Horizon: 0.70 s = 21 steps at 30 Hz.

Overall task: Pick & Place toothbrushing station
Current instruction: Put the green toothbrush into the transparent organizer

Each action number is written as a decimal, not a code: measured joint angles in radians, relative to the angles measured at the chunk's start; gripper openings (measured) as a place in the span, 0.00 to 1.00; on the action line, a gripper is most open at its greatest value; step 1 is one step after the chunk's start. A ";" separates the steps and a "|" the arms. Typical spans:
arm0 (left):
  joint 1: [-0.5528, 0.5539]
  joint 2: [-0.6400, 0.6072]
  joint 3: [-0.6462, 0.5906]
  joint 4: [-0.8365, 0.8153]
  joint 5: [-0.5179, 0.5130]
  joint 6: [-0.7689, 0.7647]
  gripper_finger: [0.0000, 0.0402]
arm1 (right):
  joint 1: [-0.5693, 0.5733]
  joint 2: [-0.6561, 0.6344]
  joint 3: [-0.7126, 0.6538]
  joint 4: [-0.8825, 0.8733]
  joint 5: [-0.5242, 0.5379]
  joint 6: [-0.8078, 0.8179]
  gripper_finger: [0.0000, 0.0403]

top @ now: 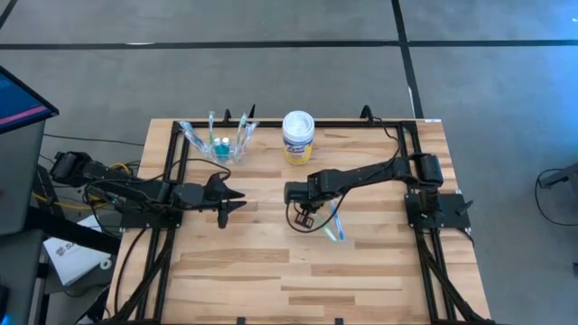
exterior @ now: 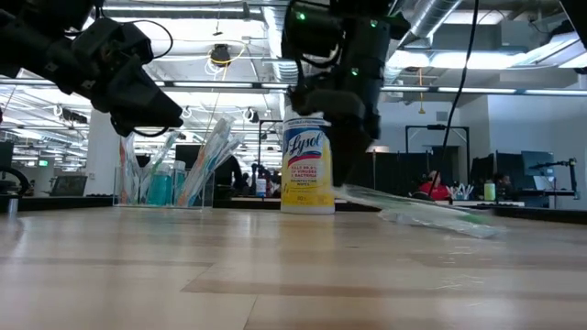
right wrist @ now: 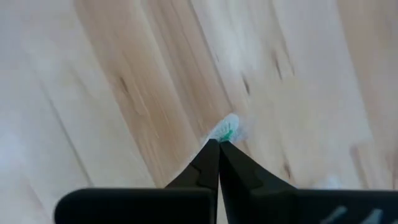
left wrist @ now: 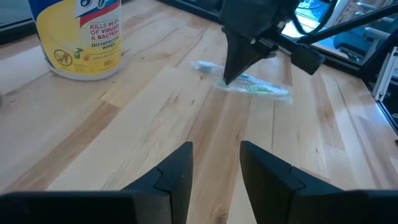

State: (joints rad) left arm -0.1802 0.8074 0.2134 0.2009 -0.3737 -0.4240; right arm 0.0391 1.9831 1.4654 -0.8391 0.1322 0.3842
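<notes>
Toothbrush [top: 335,222], wrapped, lay centre-right of the high view on the table [top: 361,271], looked light, slim and slippery, right gripper [top: 304,217] pinched shut on its end; left gripper [top: 233,200] apart, idle.

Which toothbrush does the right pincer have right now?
The green wrapped toothbrush lying loose on the table, pinched at one end by the right pincer. A blue one lies beside it; the other toothbrushes stand in the clear cup.

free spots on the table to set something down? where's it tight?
Free: the whole near half of the table, and the strip between the left hand and right hand. Crowded: the far edge, with the clear cup of toothbrushes and the wipes tub, plus around the wrapped toothbrush the right hand pinches.
</notes>
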 joint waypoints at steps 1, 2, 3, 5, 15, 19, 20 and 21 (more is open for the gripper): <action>0.000 0.000 0.000 0.002 -0.002 0.000 0.31 | 0.000 0.000 0.007 0.016 0.000 -0.020 0.00; 0.000 0.000 0.000 0.004 -0.008 -0.001 0.31 | 0.000 0.000 0.017 0.026 0.000 -0.036 0.00; 0.000 0.000 0.000 0.006 -0.019 -0.001 0.31 | 0.000 0.000 0.027 0.035 0.000 -0.049 0.00; 0.000 0.000 0.000 0.011 -0.043 -0.002 0.31 | 0.000 0.000 0.049 0.050 0.000 -0.075 0.00; 0.000 0.000 0.000 0.064 -0.090 0.000 0.31 | 0.000 0.000 0.144 0.177 0.000 -0.201 0.00; 0.000 0.000 0.000 0.085 -0.090 0.000 0.31 | -0.002 0.000 0.180 0.221 0.000 -0.250 0.00; 0.000 0.000 0.000 0.091 -0.091 0.000 0.31 | -0.002 0.000 0.188 0.233 0.000 -0.260 0.00; 0.000 0.000 0.000 0.096 -0.093 0.000 0.31 | -0.003 0.000 0.196 0.245 0.000 -0.267 0.00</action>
State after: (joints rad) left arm -0.1802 0.8070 0.2134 0.2966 -0.4667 -0.4240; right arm 0.0364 1.9827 1.6609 -0.5943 0.1326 0.1171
